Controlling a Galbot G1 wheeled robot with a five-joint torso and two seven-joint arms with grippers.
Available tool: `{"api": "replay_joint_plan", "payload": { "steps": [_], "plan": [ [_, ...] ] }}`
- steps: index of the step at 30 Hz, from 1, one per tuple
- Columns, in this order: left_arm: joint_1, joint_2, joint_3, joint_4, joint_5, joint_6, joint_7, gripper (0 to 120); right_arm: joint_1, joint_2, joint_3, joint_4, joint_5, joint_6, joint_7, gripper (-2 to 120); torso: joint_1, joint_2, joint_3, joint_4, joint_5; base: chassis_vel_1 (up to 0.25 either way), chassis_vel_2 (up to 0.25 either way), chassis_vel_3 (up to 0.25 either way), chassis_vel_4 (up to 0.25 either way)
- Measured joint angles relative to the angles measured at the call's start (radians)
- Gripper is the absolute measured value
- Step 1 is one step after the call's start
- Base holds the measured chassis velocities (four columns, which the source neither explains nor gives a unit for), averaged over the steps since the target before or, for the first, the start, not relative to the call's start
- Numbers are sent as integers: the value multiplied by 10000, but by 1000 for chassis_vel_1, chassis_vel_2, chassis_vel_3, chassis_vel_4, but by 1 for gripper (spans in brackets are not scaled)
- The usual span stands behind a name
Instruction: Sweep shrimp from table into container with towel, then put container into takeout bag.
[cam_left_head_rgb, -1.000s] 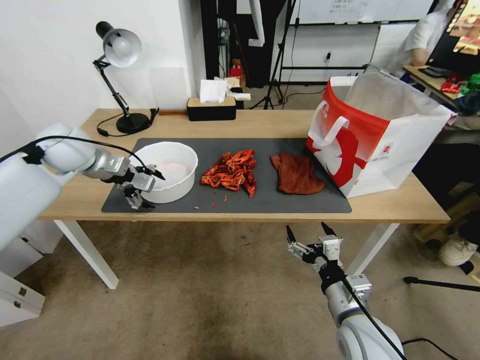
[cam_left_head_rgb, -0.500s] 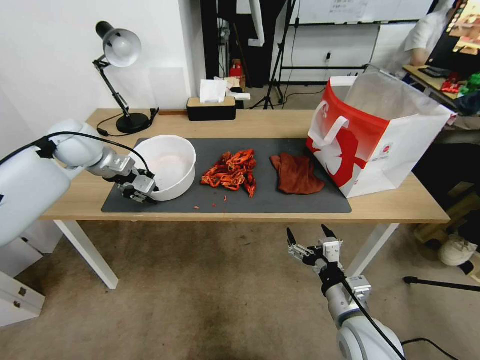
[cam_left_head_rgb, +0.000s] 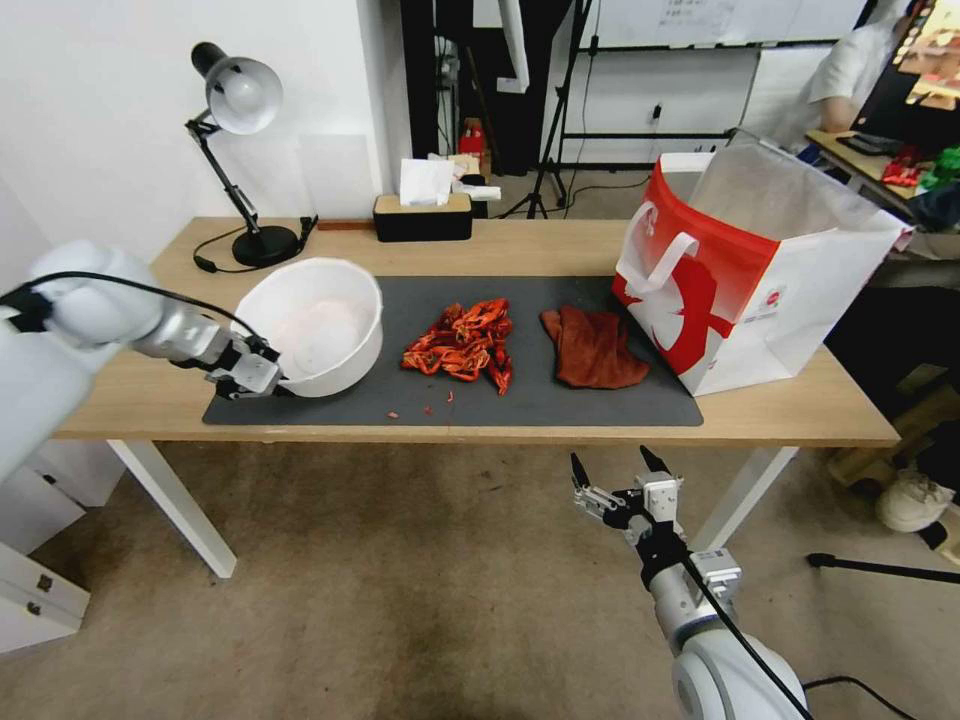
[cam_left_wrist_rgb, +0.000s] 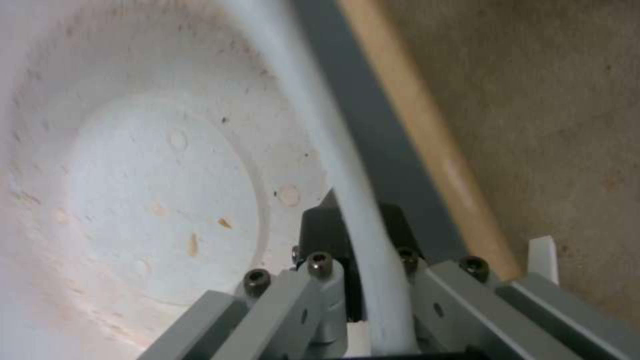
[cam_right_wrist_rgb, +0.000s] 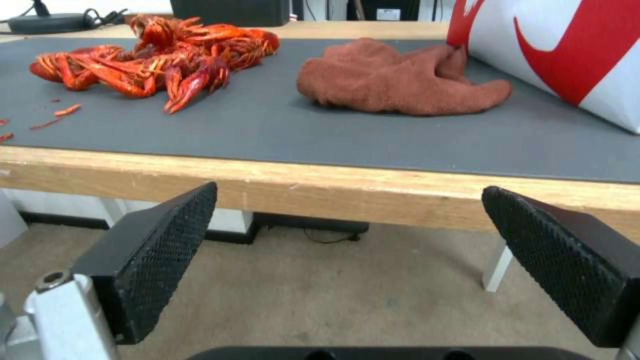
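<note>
My right gripper hangs just off the table's front edge, jaws spread and empty, facing the towel, likely staged to take it. Over the mat, near its front left corner, my left gripper pinches the bowl's near rim, one finger inside, one outside. The bowl is being lifted, only slightly tilted with its mouth up, presumably to be carried to the table's front edge. Shrimp sit mid-mat, towel just to their right. The bag stands open at the mat's right end.
</note>
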Motion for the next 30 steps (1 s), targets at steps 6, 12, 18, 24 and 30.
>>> {"api": "replay_joint_plan", "payload": {
  "steps": [6, 12, 18, 24, 30],
  "plan": [
    [2831, 659, -2152, -1963, -411, -413, -47, 0, 46, -207, 17, 66, 148, 0, -13, 100, -2, 0, 0, 1, 1, 0, 0, 0, 0],
    [5019, 316, -3166, -3879, -11, -939, 709, 0, 139, -472, 87, 111, 215, 0, -23, 100, -1, 0, 0, 0, -1, 0, 0, 0, 0],
    [5929, -57, -2804, -5525, 551, -1114, 1445, 0, 200, -716, 205, 187, 285, 0, 2, 100, -1, 0, 1, -4, 4, 0, 0, 0, 0],
    [6973, -638, -2504, -5521, 1877, -1656, 1489, 0, 285, -924, 224, 287, 468, 0, 37, 100, -2, 0, 0, 1, 4, 0, 0, 0, 0],
    [6515, -2269, -1509, -2468, 4038, -2266, 624, 0, 536, -1444, 72, 922, 1814, -261, 251, 100, 0, -2, 1, -6, -2, 0, 0, 0, 0]
  ]
}}
